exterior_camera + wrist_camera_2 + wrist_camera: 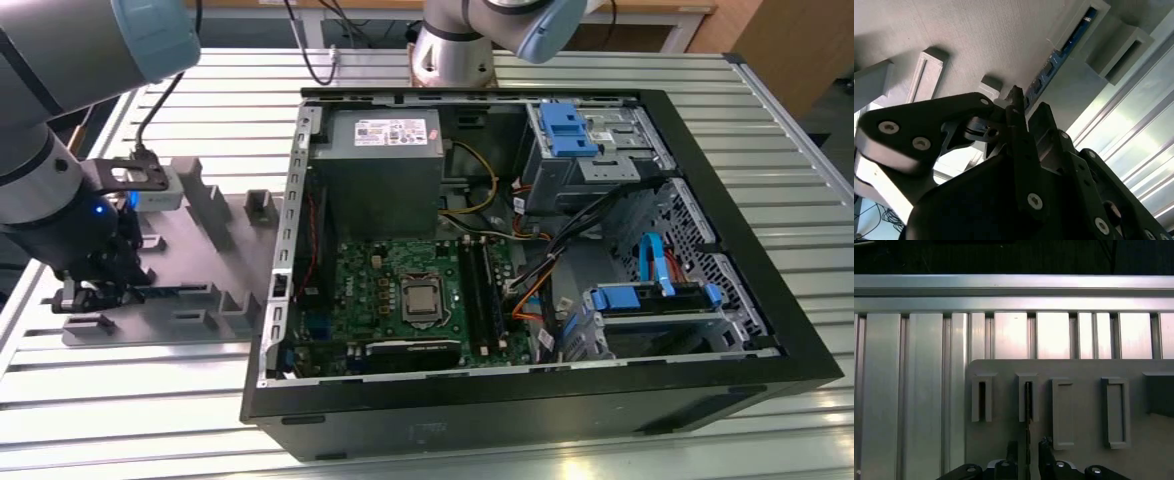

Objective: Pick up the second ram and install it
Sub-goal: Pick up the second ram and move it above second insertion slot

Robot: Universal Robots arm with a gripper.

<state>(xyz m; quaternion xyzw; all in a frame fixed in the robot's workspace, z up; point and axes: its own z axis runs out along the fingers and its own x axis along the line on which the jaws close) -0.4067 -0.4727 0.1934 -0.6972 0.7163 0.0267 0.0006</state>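
Silver metal slats make the table (160, 400) top. On it sits a big black computer box (534, 405) with its side off, so you can see the green board (380, 270) inside. On the exterior view's left, just beside the box, lies a flat gray holder (220, 250) with little raised pockets on it.

The robot arm reaches down over that holder, and its black claw (96, 296) is low, near the edge far from the box.

The second ram (1064, 47) is a thin blue stick. It stands on its long edge in the gray holder, with its far end tucked into one of the pockets (1028, 395).

In both wrist views the stick runs straight in between the two fingers of the claw. In the first wrist view the fingers (1012, 452) are apart, one on each side of the stick, with a small gap showing on both sides. The stick is not lifted; it rests in the holder, well apart from the green board.
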